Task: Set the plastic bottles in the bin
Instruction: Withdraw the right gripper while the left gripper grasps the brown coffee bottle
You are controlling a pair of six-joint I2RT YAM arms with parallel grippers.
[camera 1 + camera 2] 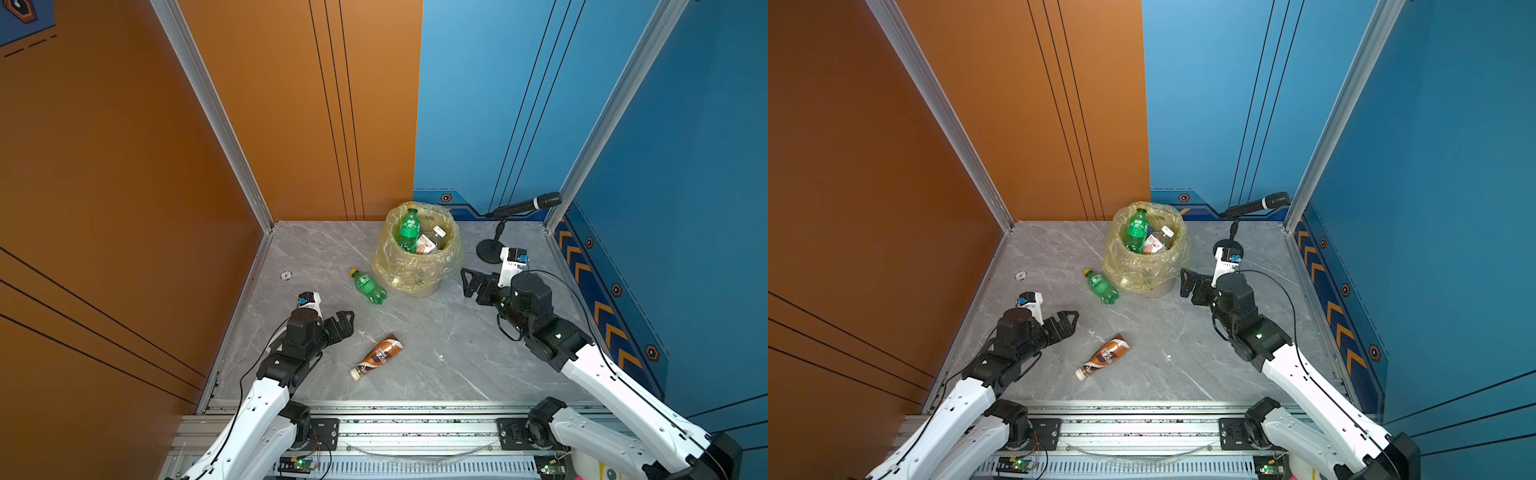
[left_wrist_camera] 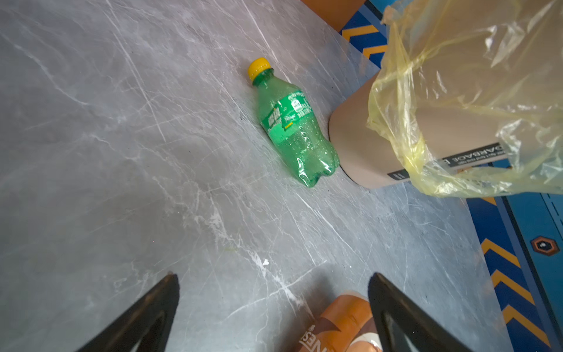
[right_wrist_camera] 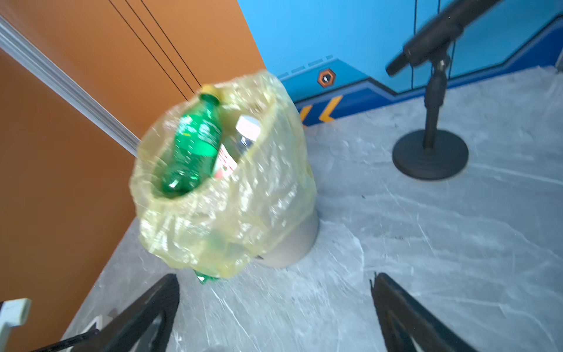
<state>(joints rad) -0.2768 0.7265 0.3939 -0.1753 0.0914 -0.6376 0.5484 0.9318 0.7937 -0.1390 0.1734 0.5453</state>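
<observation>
Logging two bottles not yet binned. The bin [image 1: 419, 286] stands near the worktop's back edge, about midway along it. A green bottle [image 1: 409, 230] and a white-capped bottle [image 1: 433, 239] lean inside it.

A second green bottle [image 1: 368, 286] lies on its side just left of the bin's foot, with its yellow cap pointing away. Whether they touch, I cannot tell. The brown-sleeved bottle [image 1: 377, 356] lies nearer the front edge, cap toward the front.

The left end effector [image 1: 348, 322] is spread wide and empty, near the brown-sleeved bottle. The right end effector [image 1: 466, 282] is also spread wide and empty, just right of the bin.

Both bottles look empty: probably light, thin-walled, smooth and prone to rolling. Best hold is likely across the mid-body at the label, gently, since hard pressure may crush them or squirt them out.
</observation>
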